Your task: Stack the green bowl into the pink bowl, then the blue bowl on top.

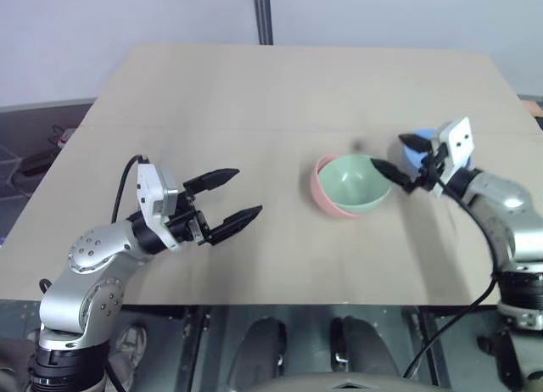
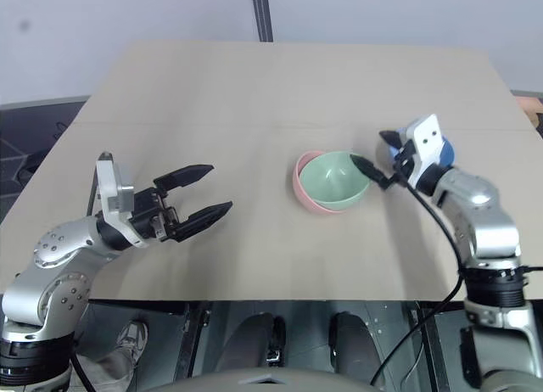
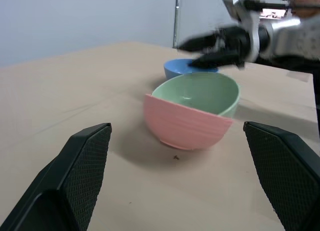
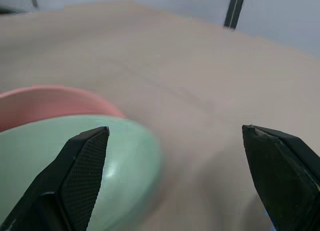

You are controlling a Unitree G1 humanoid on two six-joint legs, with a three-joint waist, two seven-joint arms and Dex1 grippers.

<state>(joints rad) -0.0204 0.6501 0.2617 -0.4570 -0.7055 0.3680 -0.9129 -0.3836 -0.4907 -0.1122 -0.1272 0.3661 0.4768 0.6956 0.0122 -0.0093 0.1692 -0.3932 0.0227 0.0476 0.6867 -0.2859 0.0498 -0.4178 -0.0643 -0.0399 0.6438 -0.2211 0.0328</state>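
The green bowl [image 1: 356, 182] sits tilted inside the pink bowl [image 1: 321, 193] at the table's middle right. Just right of that pair stands the blue bowl [image 1: 418, 157], mostly hidden behind my right gripper [image 1: 404, 158]. That gripper is open, one finger above the blue bowl and the other beside the green bowl's right rim, holding nothing. My left gripper [image 1: 234, 198] hovers open over the left part of the table, well apart from the bowls, pointing toward them. The left wrist view shows the green bowl [image 3: 200, 92] leaning in the pink bowl [image 3: 181, 125], with the blue bowl [image 3: 182, 68] behind.
The tan table [image 1: 254, 103] has bare room at its far half and between my left gripper and the bowls. A dark pole [image 1: 264, 14] rises behind the far edge. Both arms reach in over the front edge.
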